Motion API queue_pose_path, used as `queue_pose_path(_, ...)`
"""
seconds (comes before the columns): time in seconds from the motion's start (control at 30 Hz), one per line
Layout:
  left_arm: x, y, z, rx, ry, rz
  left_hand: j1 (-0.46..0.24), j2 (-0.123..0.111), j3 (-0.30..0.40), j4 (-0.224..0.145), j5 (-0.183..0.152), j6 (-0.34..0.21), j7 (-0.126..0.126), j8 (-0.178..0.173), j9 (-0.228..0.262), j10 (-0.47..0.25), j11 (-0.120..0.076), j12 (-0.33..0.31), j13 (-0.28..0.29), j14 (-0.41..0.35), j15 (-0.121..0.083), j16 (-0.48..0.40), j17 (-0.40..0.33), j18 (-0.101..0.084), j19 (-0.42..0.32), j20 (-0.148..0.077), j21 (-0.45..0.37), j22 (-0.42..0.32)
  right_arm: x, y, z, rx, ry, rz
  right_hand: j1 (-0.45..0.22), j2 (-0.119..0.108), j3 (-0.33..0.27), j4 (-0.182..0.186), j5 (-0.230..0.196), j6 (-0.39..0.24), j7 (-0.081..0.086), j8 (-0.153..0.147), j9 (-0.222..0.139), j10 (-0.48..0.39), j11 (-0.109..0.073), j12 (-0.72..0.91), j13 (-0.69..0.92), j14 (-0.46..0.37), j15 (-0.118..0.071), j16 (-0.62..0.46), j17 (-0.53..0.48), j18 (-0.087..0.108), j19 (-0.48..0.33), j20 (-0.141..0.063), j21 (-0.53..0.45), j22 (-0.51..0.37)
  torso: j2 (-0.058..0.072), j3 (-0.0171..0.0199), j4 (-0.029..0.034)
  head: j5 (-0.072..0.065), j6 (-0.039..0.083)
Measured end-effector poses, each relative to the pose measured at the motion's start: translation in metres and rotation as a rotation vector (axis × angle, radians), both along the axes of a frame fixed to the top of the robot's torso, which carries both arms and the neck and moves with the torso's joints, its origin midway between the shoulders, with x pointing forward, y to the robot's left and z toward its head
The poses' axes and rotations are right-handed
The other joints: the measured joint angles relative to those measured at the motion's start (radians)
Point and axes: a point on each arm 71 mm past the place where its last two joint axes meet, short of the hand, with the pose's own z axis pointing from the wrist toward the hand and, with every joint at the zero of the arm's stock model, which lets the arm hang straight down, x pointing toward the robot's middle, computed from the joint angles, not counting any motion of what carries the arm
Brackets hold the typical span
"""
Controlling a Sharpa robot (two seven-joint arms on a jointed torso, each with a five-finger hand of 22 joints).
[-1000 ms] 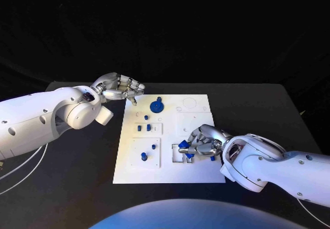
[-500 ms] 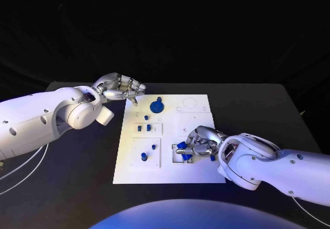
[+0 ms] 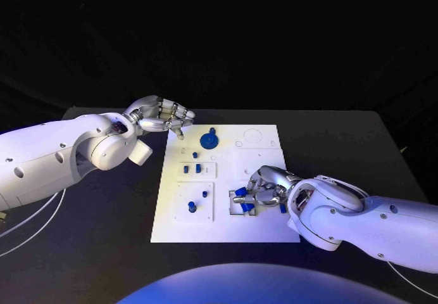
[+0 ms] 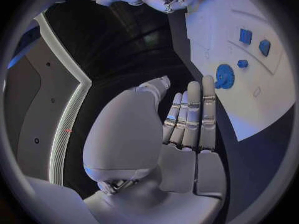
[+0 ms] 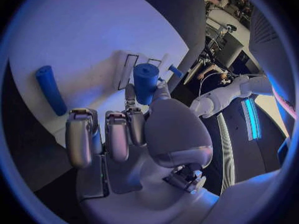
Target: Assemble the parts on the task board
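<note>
Right robot hand [image 3: 262,191] pinching a blue cylinder [image 5: 146,81], partly hidden over the task board [image 3: 260,228]; left robot hand [image 3: 162,116] curled, empty.

The head camera looks steeply down from above the near edge of the surface [image 3: 109,253]. Each wrist camera sits close behind its own hand, facing forward. All three share the task board [image 3: 264,233].
</note>
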Motion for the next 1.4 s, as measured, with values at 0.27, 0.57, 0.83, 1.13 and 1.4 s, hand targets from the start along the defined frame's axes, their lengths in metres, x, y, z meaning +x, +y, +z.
queue_pose_path(0.27, -0.0001, 0.0004, 0.0, 0.001, 0.001, 0.0, 0.0, 0.0, 0.0, 0.0, 0.0, 0.0, 0.0, 0.0, 0.0, 0.0, 0.0, 0.0, 0.0, 0.0, 0.0, 0.0, 0.0, 0.0, 0.0, 0.0, -0.005, -0.001, 0.0, 0.001, 0.0001, -0.012, -0.003, 0.01, -0.005, -0.005, 0.0, 0.0, 0.0, 0.009, -0.009, 0.0, 0.0, 0.0, 0.0, 0.0, -0.001, 0.0, 0.0, 0.0, 0.0, 0.0, 0.003, -0.003, 0.0, 0.0, 0.0, 0.0001, -0.0008, 0.005, -0.002)
queue_pose_path(0.57, 0.0, 0.0004, -0.0001, 0.001, 0.002, -0.001, 0.0, 0.0, 0.0, 0.0, 0.0, 0.0, 0.0, 0.0, 0.0, 0.0, 0.0, 0.0, 0.0, 0.0, 0.0, 0.0, 0.0, 0.0, 0.0, 0.0, -0.005, -0.001, -0.0009, 0.0019, -0.0011, -0.018, 0.0, 0.016, -0.077, -0.046, 0.0, 0.0, 0.0, 0.021, -0.021, 0.005, 0.005, 0.002, -0.002, -0.009, 0.0, 0.0, 0.0, 0.0, 0.0, 0.001, 0.003, -0.003, -0.004, 0.0, 0.0, 0.0004, -0.001, 0.008, -0.002)
queue_pose_path(0.83, -0.0001, 0.0009, -0.0001, 0.001, 0.002, 0.0, 0.0, 0.0, 0.0, 0.0, 0.0, 0.0, 0.0, 0.0, 0.0, 0.0, 0.0, 0.0, 0.0, 0.0, 0.0, 0.0, 0.0, 0.0, 0.0, 0.0, -0.005, -0.001, -0.0011, 0.0023, -0.0007, -0.016, -0.003, 0.016, -0.174, -0.135, 0.046, 0.004, 0.006, 0.014, -0.014, 0.005, 0.007, -0.009, 0.007, -0.035, 0.0, 0.0, 0.0, 0.0, 0.0, 0.001, 0.003, -0.003, -0.021, 0.0, 0.0, 0.0003, -0.0008, 0.009, -0.004)
queue_pose_path(1.13, -0.0003, 0.001, 0.0, 0.002, 0.002, -0.001, -0.004, 0.004, 0.003, -0.003, 0.0, 0.0, 0.0, 0.0, -0.001, 0.0, 0.0, 0.004, 0.0, -0.004, 0.004, -0.004, 0.0, 0.0, 0.0, 0.0, -0.005, -0.002, -0.0011, 0.0025, 0.0001, -0.009, -0.011, 0.011, -0.189, -0.15, 0.057, 0.004, 0.006, 0.014, -0.014, 0.005, 0.007, -0.011, 0.004, -0.039, 0.0, 0.0, 0.0, 0.0, 0.0, 0.001, 0.003, -0.003, -0.025, 0.0, 0.0, 0.0001, -0.0009, 0.014, -0.007)
queue_pose_path(1.4, -0.0005, 0.0016, 0.0001, 0.002, 0.002, 0.0, -0.004, 0.004, 0.003, -0.003, 0.0, 0.0, 0.0, 0.0, -0.001, 0.0, 0.0, 0.004, 0.0, -0.004, 0.004, -0.004, 0.0, 0.0, 0.0, 0.0, -0.005, -0.002, -0.0026, -0.0019, 0.002, -0.004, -0.019, 0.001, -0.189, -0.15, 0.076, 0.004, 0.006, 0.007, -0.015, 0.009, 0.008, -0.011, 0.004, -0.044, 0.0, 0.0, 0.0, -0.004, 0.0, 0.001, 0.003, -0.003, -0.031, 0.0, 0.0, 0.0007, -0.0009, 0.014, -0.008)
